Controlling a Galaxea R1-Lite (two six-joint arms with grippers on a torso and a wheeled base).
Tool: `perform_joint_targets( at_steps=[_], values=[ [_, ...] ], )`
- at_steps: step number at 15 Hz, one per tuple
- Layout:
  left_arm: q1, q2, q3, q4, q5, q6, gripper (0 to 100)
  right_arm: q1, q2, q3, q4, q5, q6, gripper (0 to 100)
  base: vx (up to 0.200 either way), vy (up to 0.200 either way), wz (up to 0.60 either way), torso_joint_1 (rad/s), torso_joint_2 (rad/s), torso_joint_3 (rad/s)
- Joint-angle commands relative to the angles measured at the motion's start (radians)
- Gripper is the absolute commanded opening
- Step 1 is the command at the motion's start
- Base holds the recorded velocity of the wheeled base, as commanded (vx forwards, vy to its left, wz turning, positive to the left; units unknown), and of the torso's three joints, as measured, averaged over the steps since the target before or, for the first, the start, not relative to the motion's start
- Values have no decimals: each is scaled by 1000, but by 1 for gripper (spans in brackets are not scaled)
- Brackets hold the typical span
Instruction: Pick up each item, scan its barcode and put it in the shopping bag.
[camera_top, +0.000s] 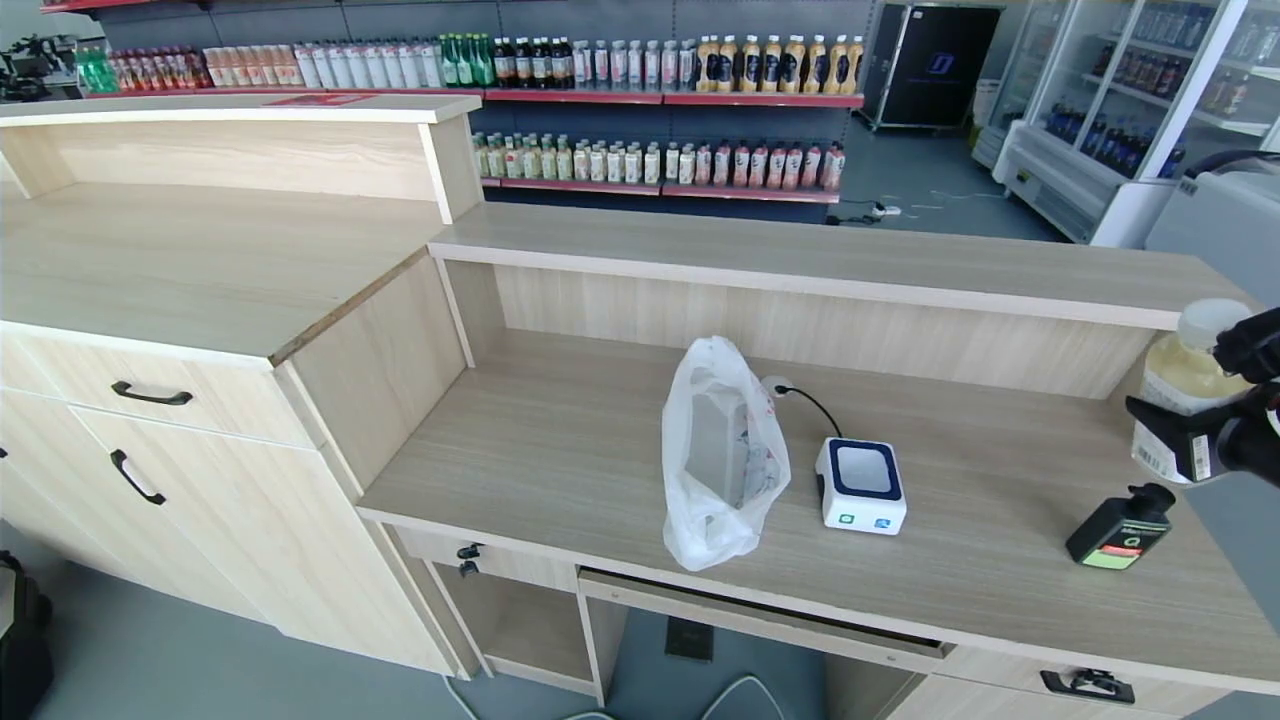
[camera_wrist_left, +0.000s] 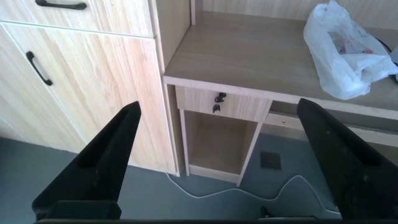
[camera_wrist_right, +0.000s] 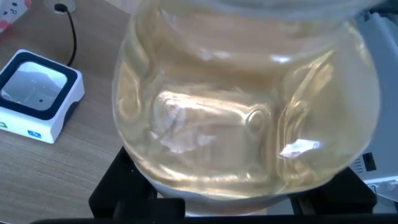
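1. Right gripper (camera_top: 1212, 400) is clamped on a clear bottle (camera_top: 1180, 375) of yellowish liquid, one finger on each side of the body, off the right end of the counter (camera_top: 560, 430) and lifted above it.
2. Step in hand, by my read: pick-up is done for this item and the scan is due.
3. Next move calls for carrying the bottle from the right end toward the middle of the counter, over the scanner (camera_top: 862, 485), and turning it so the barcode label at its lower end faces down at the scanner's window.
4. After that the bottle goes into the bag (camera_top: 722, 455), which stands touching or just beside the scanner's left side, mouth up and only loosely open. A slow, centred drop seems wise.
5. Bottle relative to gripper: between the jaws, slightly tilted with the cap uppermost. In the right wrist view the bottle (camera_wrist_right: 249, 106) sits right up against the camera, with the scanner (camera_wrist_right: 37, 93) on the counter beyond it.
6. Small dark bottle (camera_top: 1120, 528) lies near the front right corner of the counter, below the held bottle and apart from it. It looks like the next item.
7. Left gripper (camera_wrist_left: 219, 106) is wide open and holds nothing, hanging off the counter's front left corner over the floor, well apart from the bag (camera_wrist_left: 345, 53).
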Motion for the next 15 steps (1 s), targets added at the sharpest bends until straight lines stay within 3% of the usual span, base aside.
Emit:
perform_joint_targets(
  at_steps=[1,4,5,8,10,15],
  values=[
    [0,2,0,0,0,0,100,45,-1,9,-57,-1,17,0,0,0,600,2,7,7],
    [0,2,0,0,0,0,100,137,56,2,-177,-75,100,0,0,0,600,1,-2,6],
    [0,2,0,0,0,0,100,206,102,-7,-220,-81,160,0,0,0,600,7,12,-2],
    [0,2,0,0,0,0,100,334,297,-53,-352,-79,302,0,0,0,0,0,0,0],
    [0,2,0,0,0,0,100,382,419,-98,-422,-79,330,0,0,0,0,0,0,0],
    [0,2,0,0,0,0,100,428,606,-225,-433,-79,407,0,0,0,0,0,0,0]
  ],
)
